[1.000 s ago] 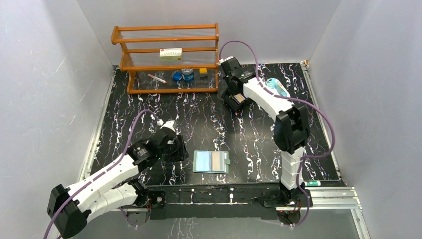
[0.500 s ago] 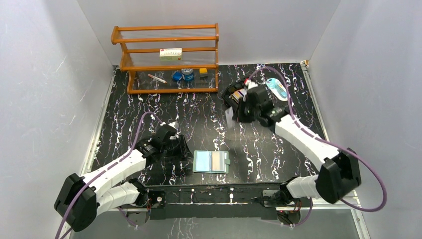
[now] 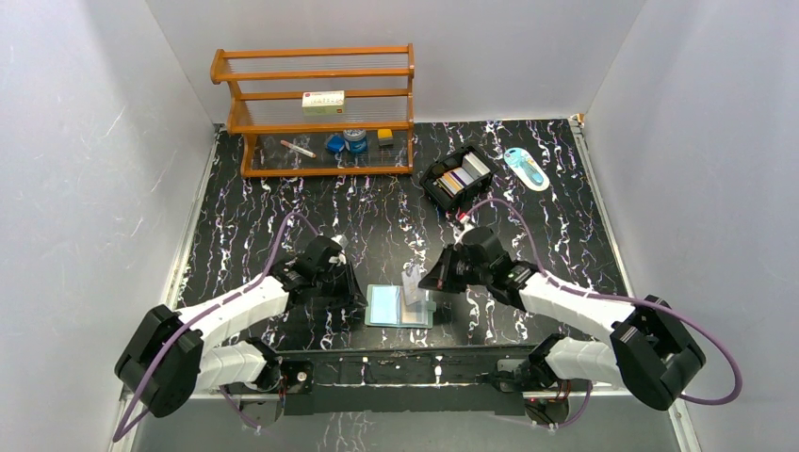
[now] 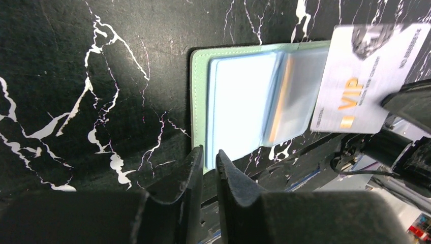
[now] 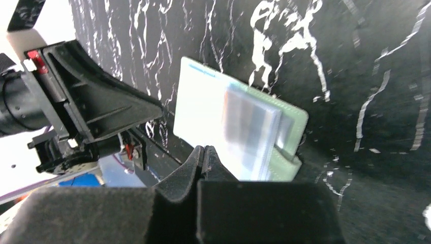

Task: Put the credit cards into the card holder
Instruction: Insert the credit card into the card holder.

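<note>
The teal-green card holder [image 3: 384, 307] lies open near the table's front edge, its pale pockets up; it also shows in the left wrist view [image 4: 239, 101] and the right wrist view [image 5: 203, 107]. My right gripper [image 3: 429, 281] is shut on a white-grey credit card [image 3: 413, 282] marked VIP [image 4: 363, 81] and holds it tilted just above the holder's right half. In the right wrist view the gripper [image 5: 204, 148] has its jaws pressed together, with the card edge-on. My left gripper [image 3: 350, 290] is down at the holder's left edge, with its jaws [image 4: 207, 151] almost closed and empty.
A black compartmented box [image 3: 455, 179] with several more cards stands at the back right. An orange wooden rack [image 3: 316, 104] with small items is at the back. A blue-and-white object [image 3: 524, 168] lies to the right of the box.
My right arm swung from the black box at the back down to the card holder, carrying the white-grey card. My left gripper crept right, closer to the holder's left edge.
</note>
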### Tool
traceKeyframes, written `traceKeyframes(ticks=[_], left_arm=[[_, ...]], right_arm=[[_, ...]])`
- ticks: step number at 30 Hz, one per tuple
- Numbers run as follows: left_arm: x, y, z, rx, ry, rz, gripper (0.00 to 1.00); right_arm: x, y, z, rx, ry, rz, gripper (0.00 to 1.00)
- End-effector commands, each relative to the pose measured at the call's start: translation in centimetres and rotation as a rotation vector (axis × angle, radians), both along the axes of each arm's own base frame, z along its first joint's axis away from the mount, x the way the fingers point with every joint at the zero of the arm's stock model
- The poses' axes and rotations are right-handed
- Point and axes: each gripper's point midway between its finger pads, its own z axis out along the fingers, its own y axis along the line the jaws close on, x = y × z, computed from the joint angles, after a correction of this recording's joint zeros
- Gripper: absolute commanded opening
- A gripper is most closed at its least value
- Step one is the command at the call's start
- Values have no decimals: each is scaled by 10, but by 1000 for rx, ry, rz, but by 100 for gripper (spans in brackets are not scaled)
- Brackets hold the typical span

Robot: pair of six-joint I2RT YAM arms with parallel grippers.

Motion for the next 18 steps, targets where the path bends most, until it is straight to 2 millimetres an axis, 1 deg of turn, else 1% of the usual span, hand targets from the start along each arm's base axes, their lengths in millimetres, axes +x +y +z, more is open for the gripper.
traceKeyframes(ticks=[1, 5, 8, 13, 18], left_arm=[[-6, -6, -2, -47, 5, -45, 11], [-9, -10, -7, -81, 8, -56, 1], [-11, -15, -11, -108, 15, -74, 0], [-11, -7, -24, -44, 39, -61, 0], [-14, 1, -34, 3, 63, -48, 0]], right_arm=[[-7, 28, 19, 184, 0, -8, 0], [-15, 32, 5, 165, 13, -8, 0], [-15, 31, 1, 147, -3, -19, 0], [-14, 23, -9, 91, -11, -38, 0], [-17, 18, -19, 81, 8, -58, 0]])
